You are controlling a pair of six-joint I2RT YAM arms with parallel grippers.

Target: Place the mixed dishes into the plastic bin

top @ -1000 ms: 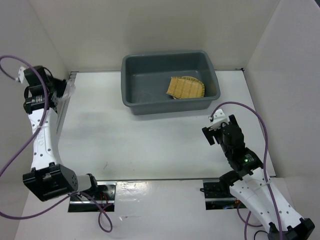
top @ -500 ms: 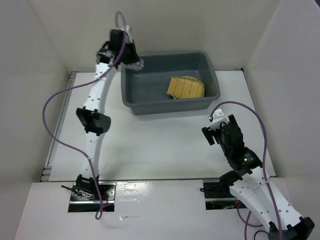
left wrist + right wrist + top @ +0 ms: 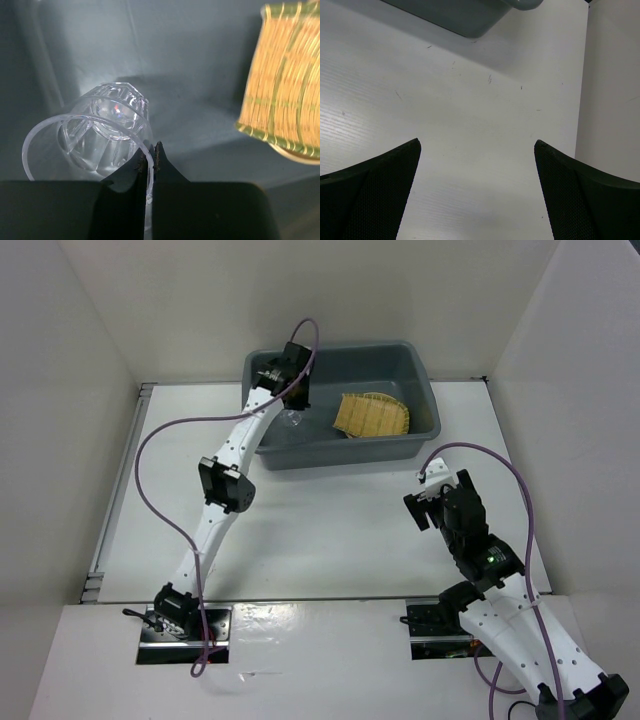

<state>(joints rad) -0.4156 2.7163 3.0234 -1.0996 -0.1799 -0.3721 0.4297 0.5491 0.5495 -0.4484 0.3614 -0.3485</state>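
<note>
You have the glass cup (image 3: 100, 132) inside the plastic bin (image 3: 340, 453) at its left end, tilted, with its rim pinched tight between the fingers of the left gripper (image 3: 148, 159). You cannot tell whether it touches the bin floor. The bamboo tray (image 3: 372, 415) lies in the bin's right half, apart from the cup. Your right gripper (image 3: 477, 145) hangs spread wide over the table (image 3: 470, 100), outside the bin's near right corner.

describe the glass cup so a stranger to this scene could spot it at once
Find the big dark grey plastic bin; the left gripper reaches into its left half. The glass cup is pinched by its rim there: small, clear and faceted, unlike the woven yellow bamboo tray to its right.
</note>
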